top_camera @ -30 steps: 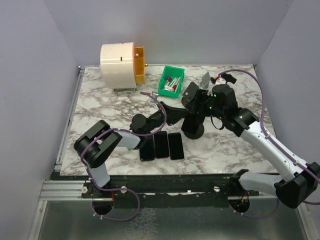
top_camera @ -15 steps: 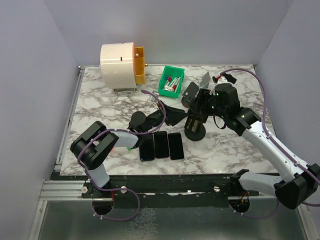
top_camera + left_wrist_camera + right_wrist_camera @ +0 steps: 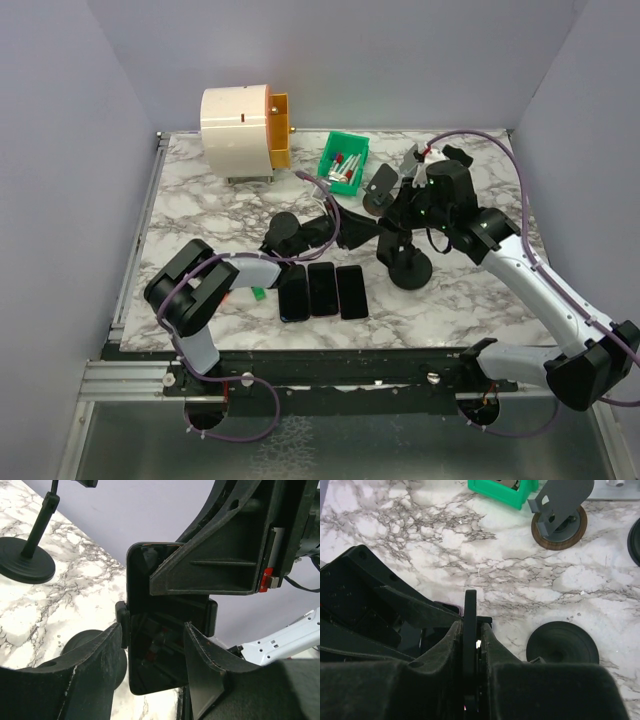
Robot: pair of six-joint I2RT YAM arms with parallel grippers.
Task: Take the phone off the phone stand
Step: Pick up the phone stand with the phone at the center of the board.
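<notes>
The black phone (image 3: 150, 570) stands upright in the phone stand, whose clamp (image 3: 213, 617) grips its sides. The stand's round black base (image 3: 410, 270) sits on the marble, and this base (image 3: 562, 642) also shows in the right wrist view. My right gripper (image 3: 471, 625) comes down from above and is shut on the phone's thin top edge (image 3: 470, 602). My left gripper (image 3: 152, 627) is open, its fingers (image 3: 95, 665) standing either side of the phone's lower end. In the top view both grippers meet mid-table, left (image 3: 362, 232) and right (image 3: 392, 232), hiding the phone.
Three dark phones (image 3: 322, 288) lie side by side near the front edge. A grey stand on a round base (image 3: 380, 187) and a green bin (image 3: 343, 163) stand behind. A white and orange drum (image 3: 245, 120) is at the back left. Another black stand (image 3: 25, 560) is nearby.
My right gripper has closed onto the phone's top edge. My left gripper has opened. The stand's base has slid right and toward the front.
</notes>
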